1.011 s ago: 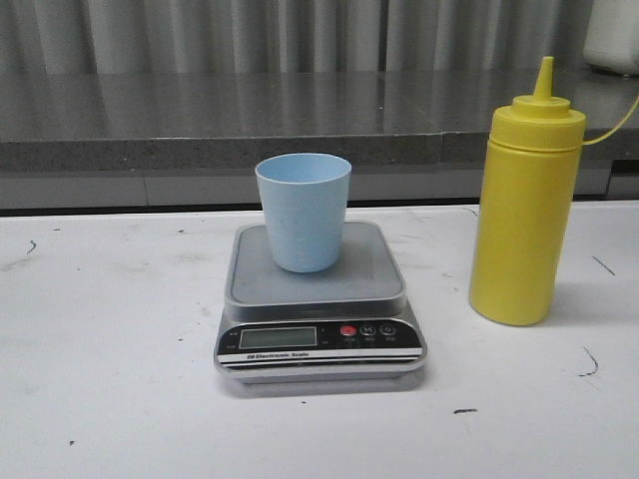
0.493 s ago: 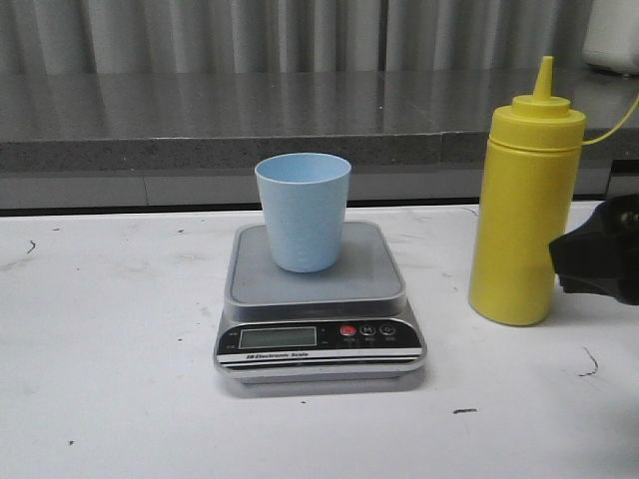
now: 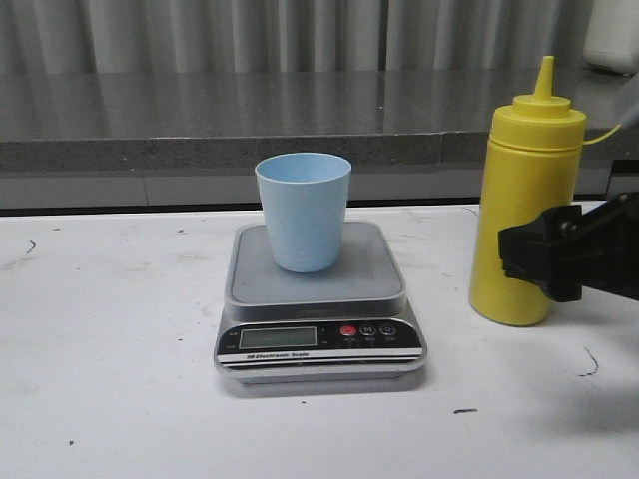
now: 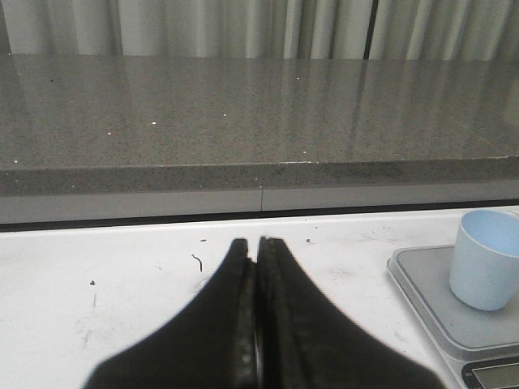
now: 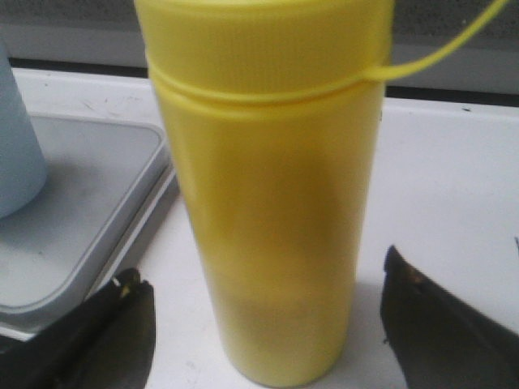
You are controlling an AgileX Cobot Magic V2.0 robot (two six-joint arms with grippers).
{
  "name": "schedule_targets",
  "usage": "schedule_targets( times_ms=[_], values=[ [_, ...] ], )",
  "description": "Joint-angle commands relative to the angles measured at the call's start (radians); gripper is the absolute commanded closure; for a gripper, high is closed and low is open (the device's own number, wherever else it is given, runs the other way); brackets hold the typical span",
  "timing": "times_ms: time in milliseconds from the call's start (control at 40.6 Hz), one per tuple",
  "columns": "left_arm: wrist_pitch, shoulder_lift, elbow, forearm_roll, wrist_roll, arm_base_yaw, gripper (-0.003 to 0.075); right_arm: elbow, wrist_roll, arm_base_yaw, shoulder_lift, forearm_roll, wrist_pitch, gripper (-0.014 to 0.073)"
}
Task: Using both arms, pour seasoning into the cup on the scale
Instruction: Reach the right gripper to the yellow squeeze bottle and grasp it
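Note:
The pale blue cup (image 3: 303,211) stands upright on the silver-grey scale (image 3: 318,299) in the middle of the white table. To its right stands the tall yellow seasoning bottle (image 3: 526,200), upright with its cone nozzle on. My right gripper (image 3: 544,257) comes in from the right edge at the bottle's lower half. In the right wrist view the bottle (image 5: 272,203) fills the space ahead of that open gripper (image 5: 263,312), with a finger on each side and apart from it. My left gripper (image 4: 258,247) is shut on nothing over bare table, left of the cup (image 4: 486,258) and scale (image 4: 454,304).
A grey stone ledge (image 3: 250,125) runs along the back of the table under a curtain. A thin yellow tether (image 3: 609,130) trails from the bottle's cap to the right. Small dark marks dot the white table (image 3: 110,329).
My right gripper has come further in from the right edge and now reaches the yellow bottle. A moment ago it was only at the right edge. Cup, scale and bottle have not moved.

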Motion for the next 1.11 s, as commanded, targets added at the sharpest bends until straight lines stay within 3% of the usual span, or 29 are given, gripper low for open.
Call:
schedule_targets(
  times_ms=[0, 468, 1085],
  values=[
    [-0.079, 0.011, -0.025, -0.010, -0.003, 0.004, 0.0740, -0.016, 0.032, 0.002, 0.032, -0.017, -0.190, 0.0003],
    [-0.079, 0.011, -0.025, -0.010, -0.003, 0.004, 0.0740, -0.024, 0.053, 0.002, 0.081, -0.017, -0.218, 0.0003],
    [-0.085, 0.011, -0.015, -0.010, -0.003, 0.004, 0.0740, -0.183, 0.053, -0.001, 0.205, 0.029, -0.191, 0.0003]
  ],
)
